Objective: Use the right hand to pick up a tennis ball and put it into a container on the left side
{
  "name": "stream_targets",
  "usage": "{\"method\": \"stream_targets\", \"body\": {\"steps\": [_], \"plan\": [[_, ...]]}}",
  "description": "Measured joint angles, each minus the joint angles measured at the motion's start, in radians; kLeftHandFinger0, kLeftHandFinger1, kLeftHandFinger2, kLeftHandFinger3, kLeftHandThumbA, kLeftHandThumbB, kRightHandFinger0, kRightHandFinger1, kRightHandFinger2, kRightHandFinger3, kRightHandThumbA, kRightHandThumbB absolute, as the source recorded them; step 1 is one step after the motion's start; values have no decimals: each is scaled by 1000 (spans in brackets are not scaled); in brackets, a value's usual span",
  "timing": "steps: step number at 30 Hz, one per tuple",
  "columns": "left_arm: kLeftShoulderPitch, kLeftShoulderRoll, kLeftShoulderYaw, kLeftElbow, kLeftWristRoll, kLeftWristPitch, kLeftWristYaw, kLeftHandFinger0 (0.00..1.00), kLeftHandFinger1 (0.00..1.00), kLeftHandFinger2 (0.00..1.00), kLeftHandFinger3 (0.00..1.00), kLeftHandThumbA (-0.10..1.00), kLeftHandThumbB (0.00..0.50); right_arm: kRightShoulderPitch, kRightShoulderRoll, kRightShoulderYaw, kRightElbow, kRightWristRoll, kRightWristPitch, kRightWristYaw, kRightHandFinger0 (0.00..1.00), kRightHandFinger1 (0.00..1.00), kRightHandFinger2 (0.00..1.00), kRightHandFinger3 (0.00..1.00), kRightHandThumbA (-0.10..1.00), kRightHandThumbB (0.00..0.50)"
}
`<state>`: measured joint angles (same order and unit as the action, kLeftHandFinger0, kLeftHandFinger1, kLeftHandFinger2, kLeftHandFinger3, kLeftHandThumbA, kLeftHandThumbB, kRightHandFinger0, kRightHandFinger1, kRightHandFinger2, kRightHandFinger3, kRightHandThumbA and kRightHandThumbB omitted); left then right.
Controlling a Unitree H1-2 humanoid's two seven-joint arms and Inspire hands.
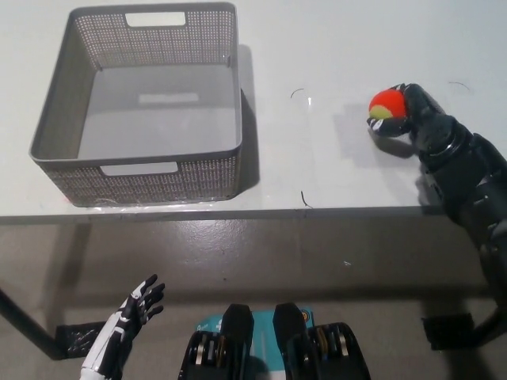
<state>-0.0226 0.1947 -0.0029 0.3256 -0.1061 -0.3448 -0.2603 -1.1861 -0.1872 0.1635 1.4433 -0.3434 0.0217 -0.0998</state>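
Right hand (413,119) closed around tennis ball (386,104)

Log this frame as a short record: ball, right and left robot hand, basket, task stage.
ball: red and yellow ball, held at the table's right side
right robot hand: black right robot hand, shut on the ball
left robot hand: white left robot hand, open, resting low, below the table edge
basket: grey basket on the left, nothing inside
task stage: ball grasped, not yet at the basket

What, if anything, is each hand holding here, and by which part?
The right hand grips the tennis ball around its right and lower sides. The left hand holds nothing, open below the table edge.
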Motion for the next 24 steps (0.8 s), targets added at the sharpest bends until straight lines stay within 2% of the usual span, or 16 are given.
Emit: {"method": "stream_targets", "body": {"steps": [2,3,4,6,10,12,14,18,19,20,21,23,24], "plan": [[0,0,0,0,0,0,0,1000,1000,1000,1000,1000,324,-2,4,-21,0,13,-13,-16,0,437,741,777,-100,129],[0,1,0,0,0,0,0,1000,1000,1000,1000,1000,329,-4,7,-33,0,22,-21,-24,2,367,674,663,-100,142],[0,1,0,0,0,0,0,1000,1000,1000,1000,1000,330,-7,8,-42,-1,28,-29,-31,0,306,629,602,-100,137],[-1,1,0,0,0,0,0,1000,1000,1000,1000,1000,318,-17,11,-57,-2,42,-48,-46,0,269,620,619,-100,129],[-1,1,0,0,0,0,0,1000,1000,1000,1000,1000,307,-47,15,-72,-11,58,-84,-63,0,267,675,660,-100,127],[-1,1,0,0,0,0,0,1000,1000,1000,1000,1000,311,-68,20,-76,-22,66,-107,-72,0,306,701,737,-100,127],[-1,1,0,0,0,0,0,1000,1000,1000,1000,1000,309,-91,29,-77,-27,72,-122,-77,0,346,731,764,-100,135],[-2,1,0,0,0,0,0,1000,1000,1000,1000,1000,317,-130,53,-77,-47,79,-147,-86,0,301,655,665,-100,115],[-2,1,0,0,0,0,0,1000,1000,1000,1000,1000,309,-137,60,-77,-52,82,-153,-87,22,280,580,611,-100,131],[-3,1,0,0,0,0,-1,1000,1000,1000,1000,1000,311,-145,67,-77,-57,85,-160,-87,4,187,557,603,-100,129],[-3,1,0,0,0,0,-1,1000,1000,1000,1000,1000,313,-155,78,-77,-63,89,-164,-87,0,95,551,612,-100,107],[-3,1,0,0,0,0,-1,1000,1000,1000,1000,1000,313,-168,93,-77,-70,92,-166,-87,0,86,617,644,-100,104],[-3,1,0,0,0,0,-1,1000,1000,1000,1000,1000,312,-178,106,-75,-75,93,-166,-86,0,127,644,644,-100,99]]}}
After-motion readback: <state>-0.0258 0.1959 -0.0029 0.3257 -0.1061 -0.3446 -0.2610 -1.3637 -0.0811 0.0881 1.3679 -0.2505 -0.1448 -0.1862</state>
